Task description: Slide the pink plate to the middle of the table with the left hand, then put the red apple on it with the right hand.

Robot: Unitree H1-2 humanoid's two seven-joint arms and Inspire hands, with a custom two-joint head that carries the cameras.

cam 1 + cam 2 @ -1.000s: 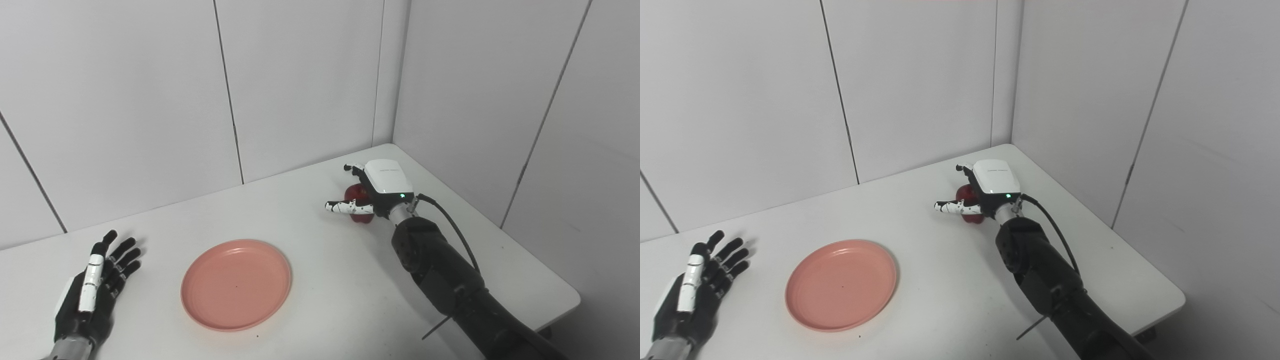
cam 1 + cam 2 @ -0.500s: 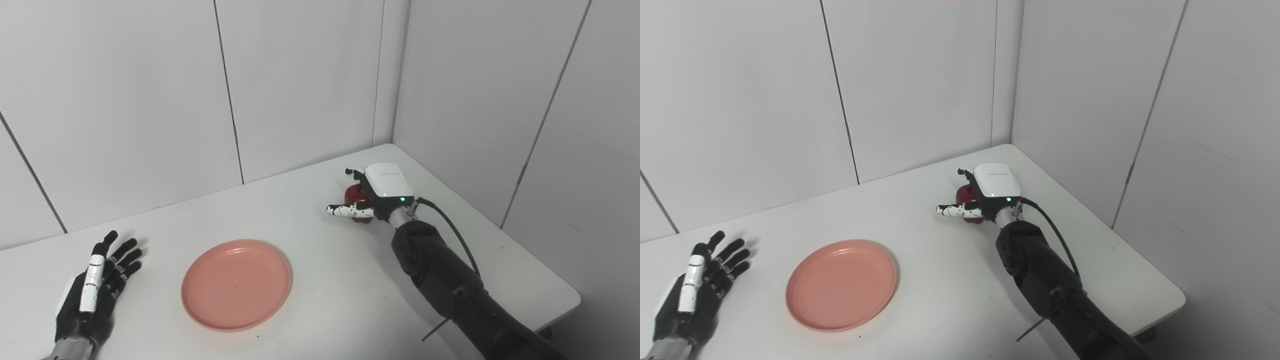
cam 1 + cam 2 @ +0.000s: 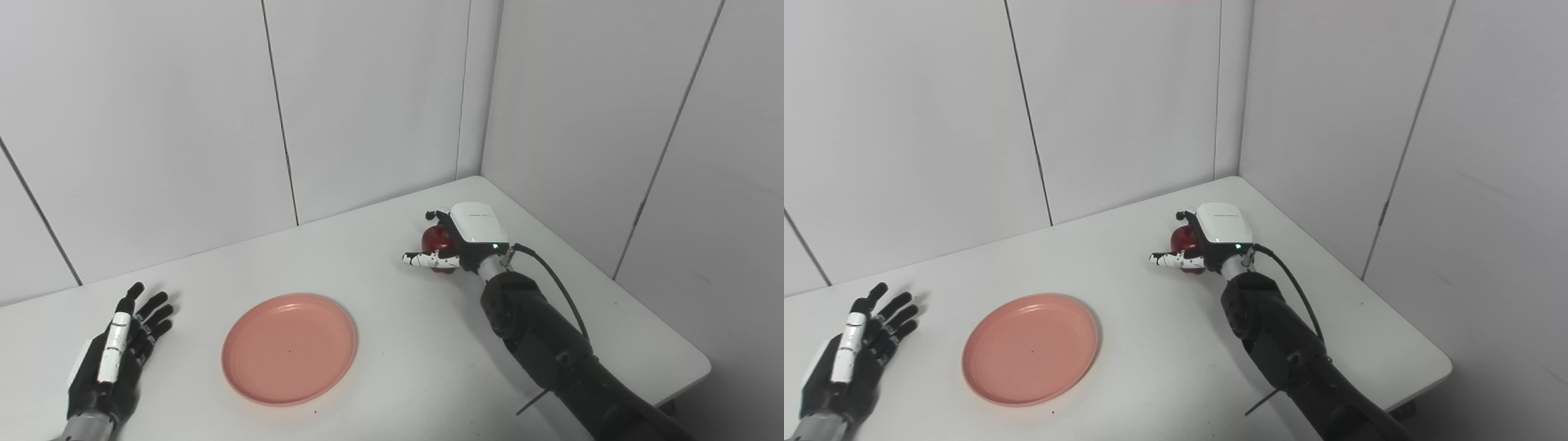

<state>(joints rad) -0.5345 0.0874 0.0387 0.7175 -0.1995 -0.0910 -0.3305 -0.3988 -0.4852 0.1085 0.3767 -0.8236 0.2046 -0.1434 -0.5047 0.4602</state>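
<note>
**Right hand at the apple, plate in mid-table**

The pink plate (image 3: 289, 348) lies flat near the middle of the white table (image 3: 392, 367), holding nothing. The left hand (image 3: 116, 352) rests at the table's left edge, well apart from the plate, its fingers spread and holding nothing. The right hand (image 3: 456, 242) sits over the red apple (image 3: 436, 239) toward the far right corner. Its thumb (image 3: 429, 260) extends in front of the apple and its fingers curl around the far side. Whether the grasp is fully closed cannot be told.
</note>
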